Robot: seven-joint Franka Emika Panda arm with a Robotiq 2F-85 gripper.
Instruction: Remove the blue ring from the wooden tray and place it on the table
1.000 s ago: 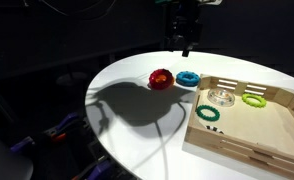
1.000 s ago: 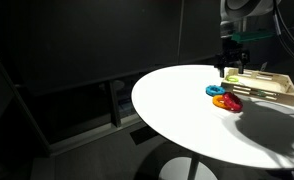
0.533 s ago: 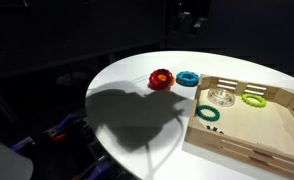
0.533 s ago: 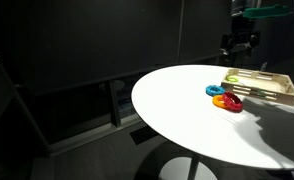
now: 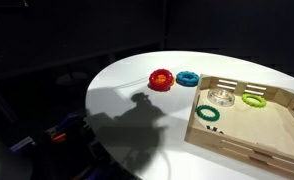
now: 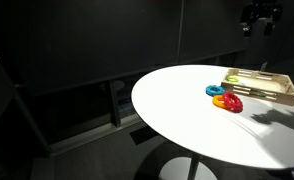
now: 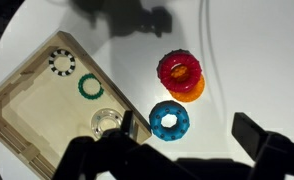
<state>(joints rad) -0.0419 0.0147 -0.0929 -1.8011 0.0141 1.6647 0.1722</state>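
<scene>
Wrist view: bright blue ring [image 7: 169, 120] lies on table [image 7: 247, 60].

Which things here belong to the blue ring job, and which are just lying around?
Job:
blue ring, already on the table
wooden tray

Lying about:
red ring, beside the blue ring
dark green ring, lime-green ring and clear ring, all in the tray

Blue ring [image 5: 188, 78] flat on round white table [image 5: 122, 85], near light wooden tray [image 5: 262, 126], outside it
</scene>
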